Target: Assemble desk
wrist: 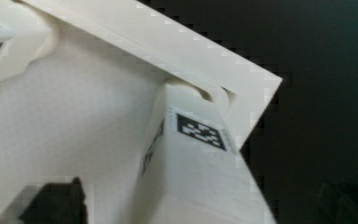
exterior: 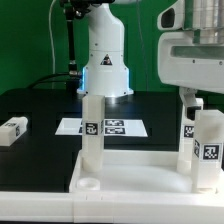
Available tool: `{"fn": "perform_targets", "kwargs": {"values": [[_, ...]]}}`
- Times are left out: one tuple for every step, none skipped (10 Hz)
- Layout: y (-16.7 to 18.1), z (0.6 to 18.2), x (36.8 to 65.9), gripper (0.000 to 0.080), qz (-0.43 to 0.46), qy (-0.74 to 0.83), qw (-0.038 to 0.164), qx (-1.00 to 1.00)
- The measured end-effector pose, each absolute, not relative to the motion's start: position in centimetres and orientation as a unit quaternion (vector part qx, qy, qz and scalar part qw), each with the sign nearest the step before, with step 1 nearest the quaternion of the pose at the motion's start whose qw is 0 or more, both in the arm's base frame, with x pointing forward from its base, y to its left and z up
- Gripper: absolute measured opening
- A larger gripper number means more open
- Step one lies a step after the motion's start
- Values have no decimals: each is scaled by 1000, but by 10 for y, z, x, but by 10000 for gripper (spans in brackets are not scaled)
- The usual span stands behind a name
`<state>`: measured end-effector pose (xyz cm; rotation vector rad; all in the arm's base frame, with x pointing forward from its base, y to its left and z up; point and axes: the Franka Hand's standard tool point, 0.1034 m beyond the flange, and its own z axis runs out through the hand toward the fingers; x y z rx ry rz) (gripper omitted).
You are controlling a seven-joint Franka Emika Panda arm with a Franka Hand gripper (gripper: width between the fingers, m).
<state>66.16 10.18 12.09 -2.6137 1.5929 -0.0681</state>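
1. desk (exterior: pixel 140 178): its white top (exterior: pixel 130 157) lies flat on the black counter (exterior: pixel 40 105), along the front edge and reaching toward the front right corner in the exterior view.
2. back-left leg (exterior: pixel 92 128) stands upright in the top's far left corner, tag facing the camera.
3. the round socket (exterior: pixel 88 185) in the top's near left corner holds nothing.
4. back-right leg (exterior: pixel 187 135) stands upright at the top's far right corner, tag facing the camera.
5. third leg (exterior: pixel 209 150) stands upright just beside it, nearer the camera, along the top's right edge; i cannot tell how it is seated.
6. loose leg (exterior: pixel 12 129) lies on its side near the counter's left edge, well apart from the top.
7. marker board (exterior: pixel 100 127) lies flat on the counter's middle, between the arm (exterior: pixel 105 60) at the back edge and the top.
8. gripper (exterior: pixel 195 98) hangs just above the two right legs.
9. in the wrist view two dark, blurred fingers (wrist: pixel 51 203) stand wide apart with a tagged leg (wrist: pixel 202 130) between them, with gaps on both sides; the gripper is open and grips nothing.
10. which of the two right legs the wrist view shows, i cannot tell.
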Motion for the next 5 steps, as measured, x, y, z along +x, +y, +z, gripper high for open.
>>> {"fn": "perform_targets", "kwargs": {"values": [[103,122,661,649,-18,494,36,-869],[103,123,662,649,-22,446,37,-894],[104,123,663,649,-26,410,37,-911],[104,124,663,649,-28,377,35,-925],[104,124,664,649,-33,323,32,-945]]}}
